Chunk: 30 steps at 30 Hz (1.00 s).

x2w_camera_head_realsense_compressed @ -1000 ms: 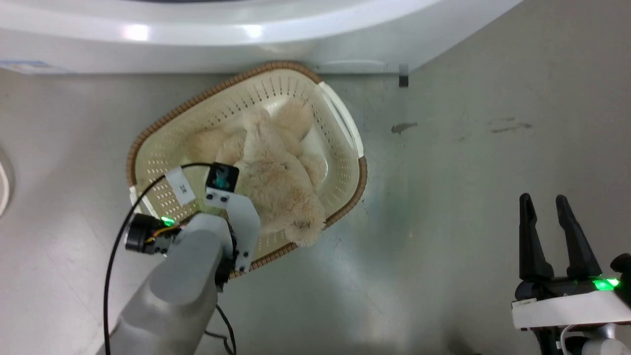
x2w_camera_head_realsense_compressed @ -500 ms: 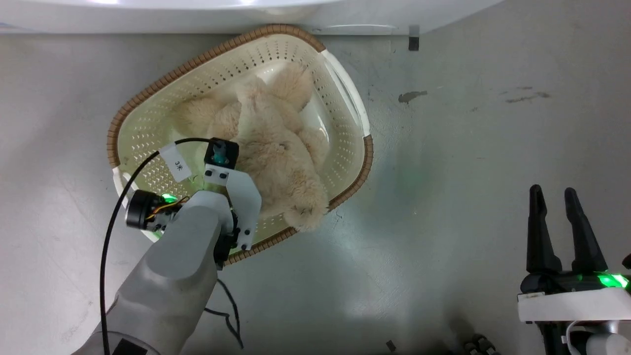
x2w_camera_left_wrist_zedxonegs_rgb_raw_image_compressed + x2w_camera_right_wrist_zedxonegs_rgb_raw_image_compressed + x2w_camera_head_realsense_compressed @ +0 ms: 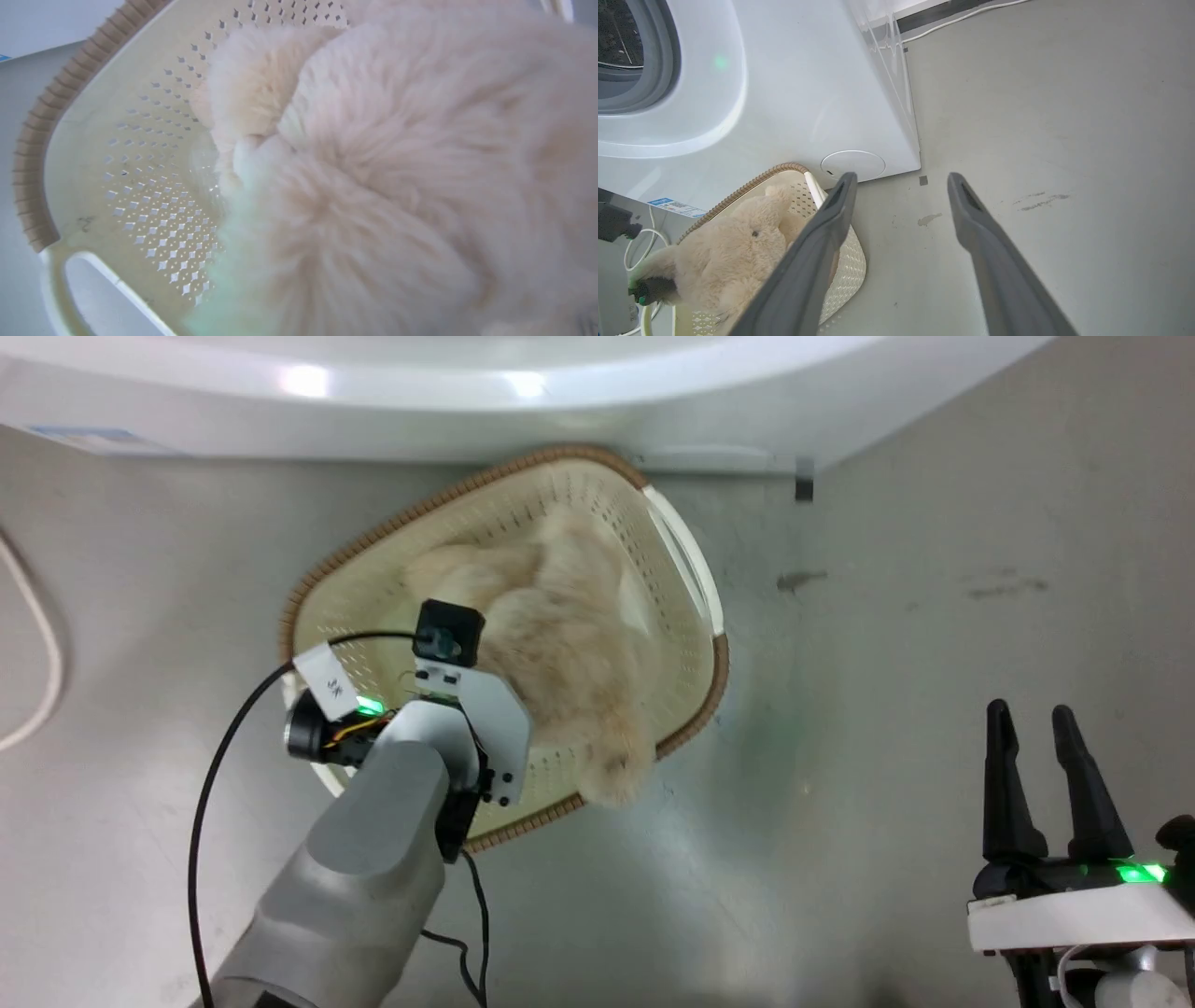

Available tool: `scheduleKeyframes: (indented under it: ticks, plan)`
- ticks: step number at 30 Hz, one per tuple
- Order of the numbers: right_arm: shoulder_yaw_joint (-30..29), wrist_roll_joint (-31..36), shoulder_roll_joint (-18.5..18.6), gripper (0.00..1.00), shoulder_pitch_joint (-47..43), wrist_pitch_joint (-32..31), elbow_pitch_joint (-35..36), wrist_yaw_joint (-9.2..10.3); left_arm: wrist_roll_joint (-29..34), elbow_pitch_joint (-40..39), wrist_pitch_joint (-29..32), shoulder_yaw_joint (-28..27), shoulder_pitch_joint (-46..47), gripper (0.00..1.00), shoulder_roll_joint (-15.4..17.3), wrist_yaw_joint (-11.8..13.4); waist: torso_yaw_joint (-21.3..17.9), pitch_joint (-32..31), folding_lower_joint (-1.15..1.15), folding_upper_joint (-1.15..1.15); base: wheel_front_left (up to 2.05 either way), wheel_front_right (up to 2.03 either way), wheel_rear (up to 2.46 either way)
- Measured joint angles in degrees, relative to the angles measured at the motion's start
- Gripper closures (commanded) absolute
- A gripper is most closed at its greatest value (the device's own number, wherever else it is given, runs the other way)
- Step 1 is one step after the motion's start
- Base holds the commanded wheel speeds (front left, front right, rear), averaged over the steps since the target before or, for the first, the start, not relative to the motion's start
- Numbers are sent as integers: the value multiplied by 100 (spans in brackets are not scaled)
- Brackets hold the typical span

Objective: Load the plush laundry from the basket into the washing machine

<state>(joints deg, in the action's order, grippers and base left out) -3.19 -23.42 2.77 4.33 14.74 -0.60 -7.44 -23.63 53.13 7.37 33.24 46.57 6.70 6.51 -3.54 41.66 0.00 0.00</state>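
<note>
The cream-beige plush laundry [image 3: 569,653] sits raised in the oval basket [image 3: 373,555], one furry end hanging past the near rim. My left arm reaches down over the basket, and its wrist hides the fingers in the head view. Seen from the right wrist, my left gripper [image 3: 647,290] is shut on a limb of the plush [image 3: 724,252]. Shaggy fur [image 3: 397,163] fills most of the left wrist view beside the perforated basket wall [image 3: 140,186]. The white washing machine [image 3: 467,392] stands just behind the basket. My right gripper [image 3: 1032,728] hangs open over bare floor at the lower right.
The washer's grey door seal [image 3: 663,56] shows at upper left in the right wrist view. A white cable [image 3: 37,663] loops on the floor at the left. A black cable [image 3: 205,784] trails from my left arm. Grey floor [image 3: 887,616] extends to the right of the basket.
My left gripper has shut on the plush, which now sits higher in the basket and looks blurred. The head camera has shifted. The right gripper stays open.
</note>
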Motion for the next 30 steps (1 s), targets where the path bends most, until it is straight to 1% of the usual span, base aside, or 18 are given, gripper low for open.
scheduleKeyframes:
  ticks: [5,8,12,13,18,23,24,30]
  plan:
    - [7,62,0,0,-7,1,-142,0,-34,-57,-855,0,-125,100,-88,-177,130,-407,0,0,0,0,0]
    - [-7,125,0,0,-27,1,-224,0,-116,-62,-1194,-22,-205,100,-163,-247,212,-669,0,0,0,0,0]
    - [-19,140,0,0,-52,-1,-339,0,-314,-42,-1502,-80,-344,100,-257,-300,316,-1039,0,0,0,0,0]
    - [-23,172,0,0,-150,-5,-433,0,-463,-51,-1699,-130,-442,100,-276,-318,387,-1331,0,0,0,0,0]
    - [-15,171,0,0,-348,-47,-594,0,-730,-166,-1953,-247,-655,100,-327,-336,499,-1851,-1,0,0,0,0]
    - [5,168,1,0,-553,-62,-719,0,-976,-460,-2093,-387,-941,100,-368,-343,598,-2382,-1,0,0,0,0]
    - [18,167,0,0,-647,-77,-759,0,-1053,-621,-2131,-445,-1061,100,-370,-303,636,-2587,-1,0,0,0,0]
    - [20,118,0,0,-879,-110,-829,0,-1126,-1225,-2161,-595,-1429,100,-370,-144,739,-3136,-2,0,0,0,0]
